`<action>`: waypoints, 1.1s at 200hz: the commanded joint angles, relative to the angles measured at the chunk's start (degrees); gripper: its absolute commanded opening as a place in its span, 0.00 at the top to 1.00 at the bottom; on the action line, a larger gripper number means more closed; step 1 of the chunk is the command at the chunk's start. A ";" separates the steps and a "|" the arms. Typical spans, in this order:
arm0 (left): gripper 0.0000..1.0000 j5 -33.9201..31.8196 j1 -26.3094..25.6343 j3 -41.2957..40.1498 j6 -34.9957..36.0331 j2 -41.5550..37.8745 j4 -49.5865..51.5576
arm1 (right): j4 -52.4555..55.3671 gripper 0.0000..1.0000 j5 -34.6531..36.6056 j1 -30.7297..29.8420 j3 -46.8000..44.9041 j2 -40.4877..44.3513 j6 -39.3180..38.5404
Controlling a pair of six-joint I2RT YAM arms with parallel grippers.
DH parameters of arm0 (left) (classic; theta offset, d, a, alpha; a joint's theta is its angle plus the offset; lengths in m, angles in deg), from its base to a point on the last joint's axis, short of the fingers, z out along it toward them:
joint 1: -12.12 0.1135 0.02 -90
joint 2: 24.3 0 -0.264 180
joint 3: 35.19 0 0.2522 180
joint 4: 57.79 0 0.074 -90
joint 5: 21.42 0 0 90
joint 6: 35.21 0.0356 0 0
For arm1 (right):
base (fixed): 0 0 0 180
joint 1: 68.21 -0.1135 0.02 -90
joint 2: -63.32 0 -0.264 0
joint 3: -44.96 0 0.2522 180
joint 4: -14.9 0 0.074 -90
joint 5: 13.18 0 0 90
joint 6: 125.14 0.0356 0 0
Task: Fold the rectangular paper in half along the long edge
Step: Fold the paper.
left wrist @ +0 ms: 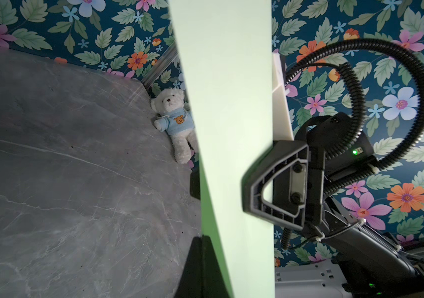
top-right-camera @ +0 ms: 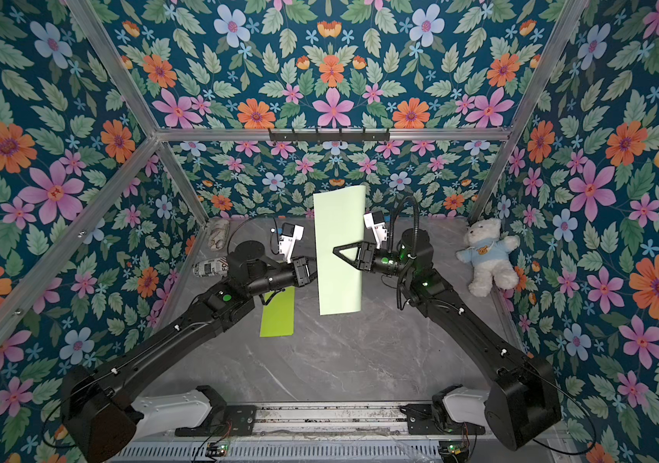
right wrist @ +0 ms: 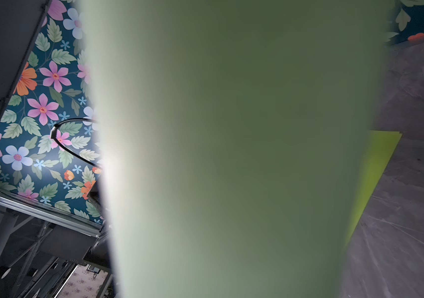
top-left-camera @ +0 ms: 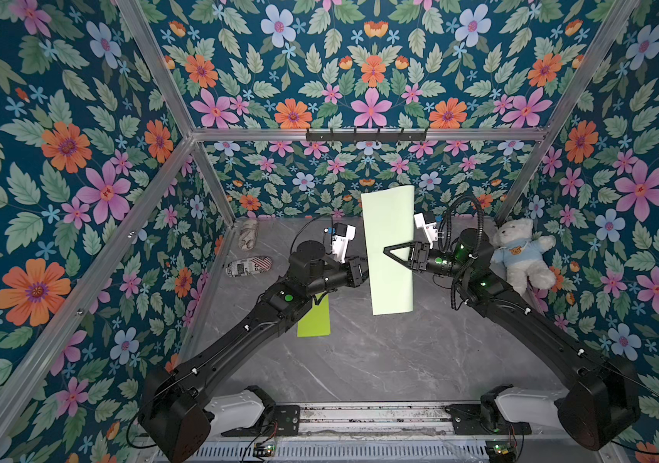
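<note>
Pale green paper (top-left-camera: 390, 224) held aloft, pinched in left jaws.

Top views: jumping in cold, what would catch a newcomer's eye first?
The pale green paper stands upright in mid-air above the middle of the table, pinched at its edge by the left hand, with the right hand reaching across its front. Next come a lime sheet lying flat, partly under the left arm, and a white teddy bear in the far right corner.

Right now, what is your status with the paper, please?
Left fingers shut on the paper. Right fingers at its other edge, grip unclear. Paper held upright between them. Second sheet lies on table under left arm.
</note>
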 commanded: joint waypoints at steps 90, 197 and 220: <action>1.00 0.87 0.06 0.02 0.32 -0.85 -0.96 | -9.56 0.55 3.93 0.42 -1.80 1.60 3.57; 1.00 0.83 0.06 -0.03 0.50 -1.38 -0.89 | -9.93 0.54 6.29 1.74 -3.16 3.43 3.75; 1.00 0.86 0.06 -0.20 0.42 -1.29 -1.06 | -10.11 0.56 6.24 1.87 -3.33 3.79 3.74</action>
